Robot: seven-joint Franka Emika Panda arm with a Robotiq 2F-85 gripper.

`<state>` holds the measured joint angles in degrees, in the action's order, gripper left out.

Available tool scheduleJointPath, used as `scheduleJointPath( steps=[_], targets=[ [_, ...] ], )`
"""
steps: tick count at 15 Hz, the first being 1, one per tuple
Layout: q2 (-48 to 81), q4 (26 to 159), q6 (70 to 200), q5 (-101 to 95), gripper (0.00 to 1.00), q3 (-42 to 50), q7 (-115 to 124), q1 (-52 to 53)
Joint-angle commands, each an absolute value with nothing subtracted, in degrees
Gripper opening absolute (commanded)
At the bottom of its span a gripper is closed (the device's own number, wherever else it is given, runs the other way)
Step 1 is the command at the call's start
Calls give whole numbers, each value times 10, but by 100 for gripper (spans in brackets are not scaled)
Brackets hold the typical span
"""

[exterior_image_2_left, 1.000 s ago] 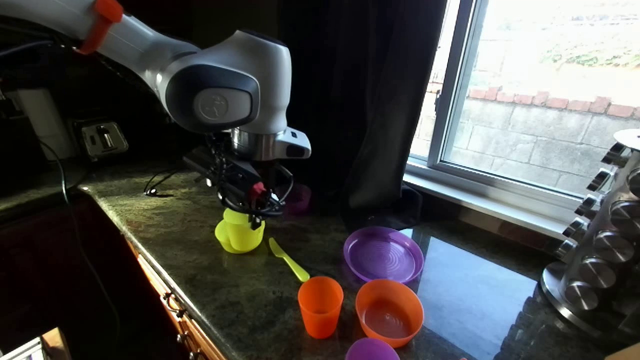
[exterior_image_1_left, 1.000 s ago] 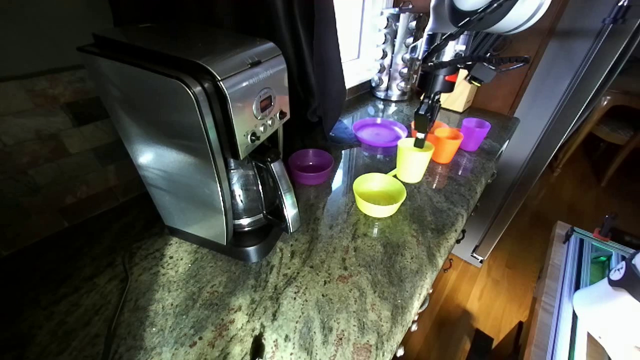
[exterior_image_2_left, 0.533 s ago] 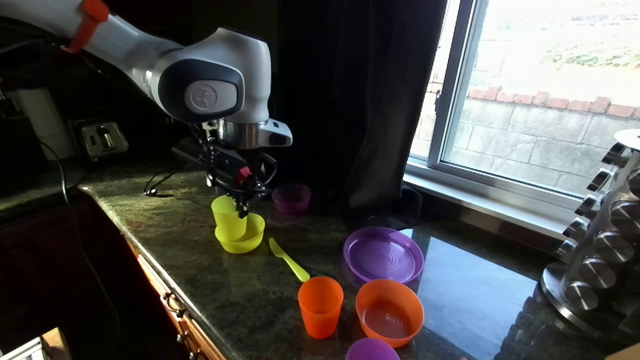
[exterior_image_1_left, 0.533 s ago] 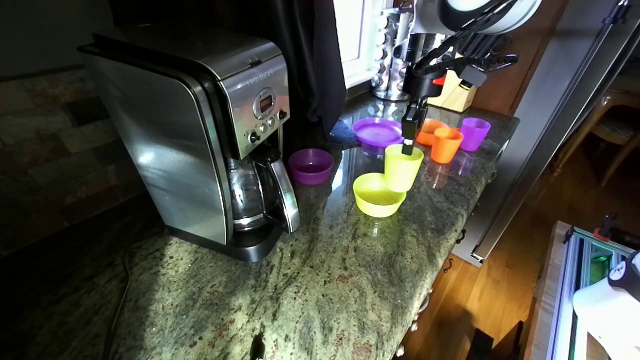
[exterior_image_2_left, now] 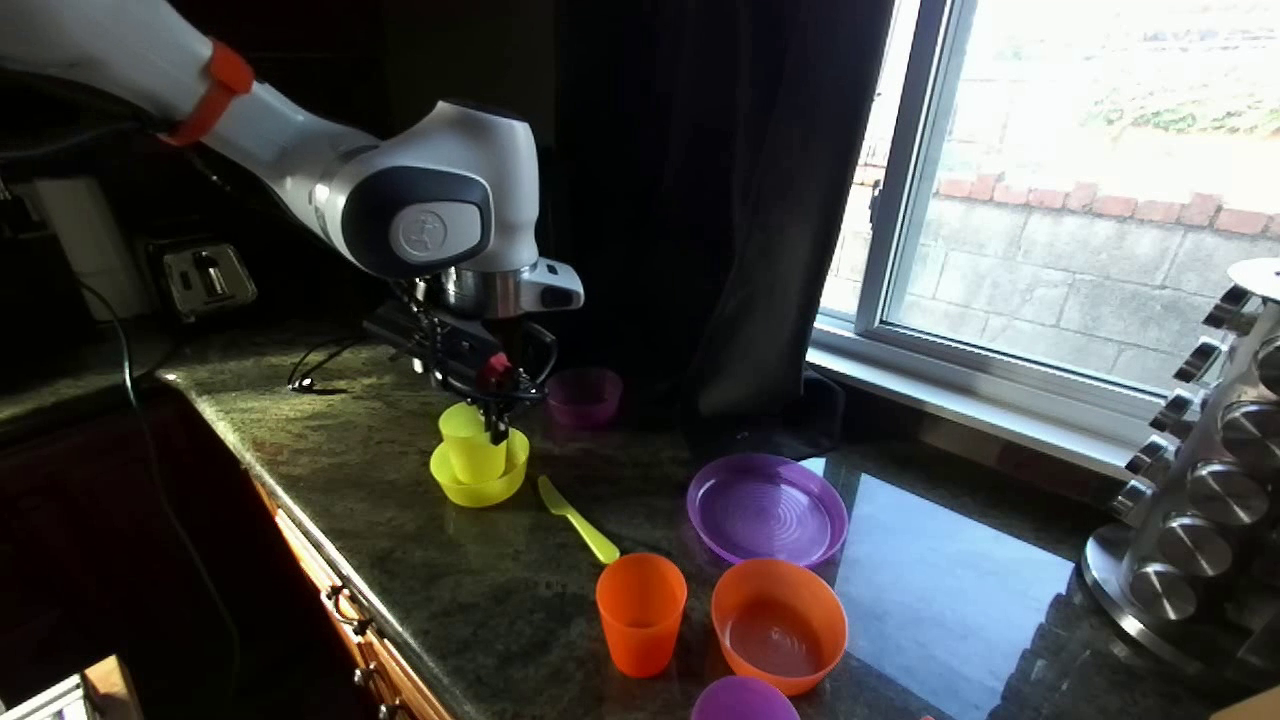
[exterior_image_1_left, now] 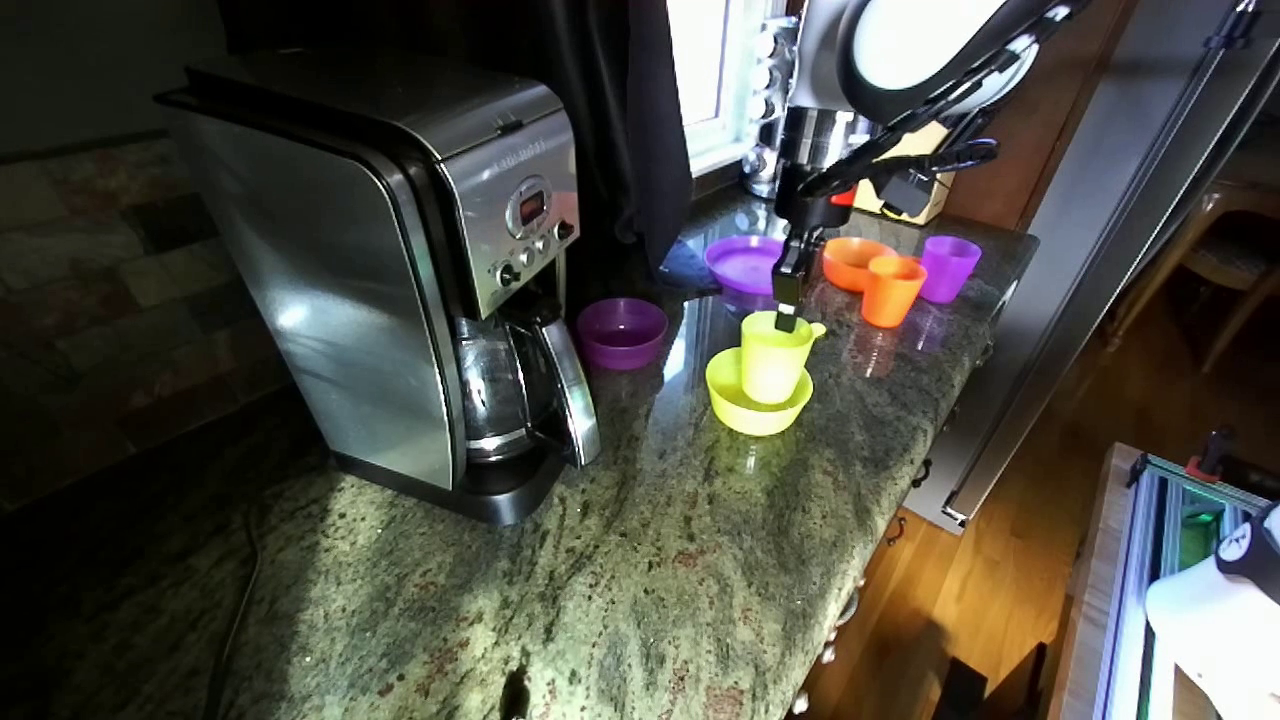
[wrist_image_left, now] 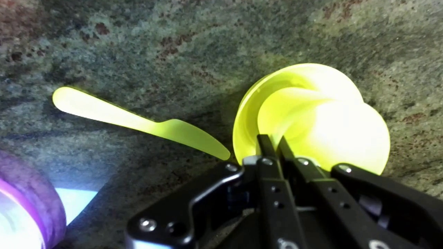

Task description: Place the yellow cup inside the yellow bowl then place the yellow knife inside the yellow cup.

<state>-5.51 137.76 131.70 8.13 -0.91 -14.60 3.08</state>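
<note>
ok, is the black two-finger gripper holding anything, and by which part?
Yes: the small pale yellow plastic cup, pinched by the gripper at one side of its rim.

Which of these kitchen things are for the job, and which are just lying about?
For the job:
yellow cup
yellow bowl
yellow knife

Just lying about:
purple dish
purple bowl
purple cup
orange cup
orange bowl
coffee maker
spice rack

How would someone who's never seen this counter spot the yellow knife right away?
On the speckled stone counter, look between the yellow bowl and the orange cup. The yellow knife lies flat there, its blade end toward the bowl and its handle toward the cup. It is long and thin, while its neighbours are round and hollow.
</note>
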Motion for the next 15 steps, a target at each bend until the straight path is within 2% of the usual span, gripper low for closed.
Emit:
scheduleJointPath(
  steps=[1, 2, 3, 4, 6, 13, 15],
  targets=[
    [-17, 1361, 1334, 71, 1, -17, -124, 34],
    [-10, 1359, 1337, 73, 1, -19, -123, 35],
    [-7, 1357, 1336, 73, 30, -20, -120, 35],
    [-9, 1358, 1337, 75, 30, -21, -118, 35],
    [-21, 1359, 1335, 82, 44, -21, -119, 34],
    [-76, 1367, 1322, 109, 96, -3, -81, 17],
    [-77, 1360, 1313, 131, 100, 6, -50, 9]
  ],
)
